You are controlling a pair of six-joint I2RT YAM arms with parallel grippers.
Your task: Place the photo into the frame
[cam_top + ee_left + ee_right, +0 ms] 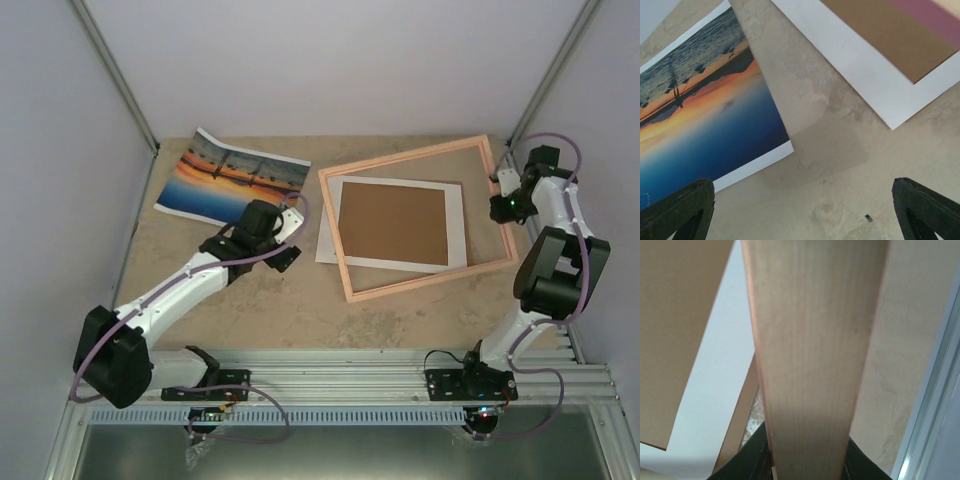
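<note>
Bolted to the near rail (400,380), two arms reach across the table (280,310): from above, the left gripper (292,238) hangs wide open just beside the near right corner of the photo (225,180), which lies picture-up at far left with its far edge curling. The right gripper (499,190) is clamped on the right rail of the pink frame (410,158), which surrounds most of a brown board (392,222) with a white border. Seen from the left wrist, the left gripper (800,210) has its dark fingertips (677,210) spread over bare table and the photo's edge, and the photo (705,130) throws a shadow at its corner, a hint unseen from above that the corner stands proud. Pinching the white border there, one finger slid low beneath, looks the cleanest pickup. Seen from the right wrist, the frame (815,355) fills the view, pinched in the right gripper (807,467), confirming the grip.
</note>
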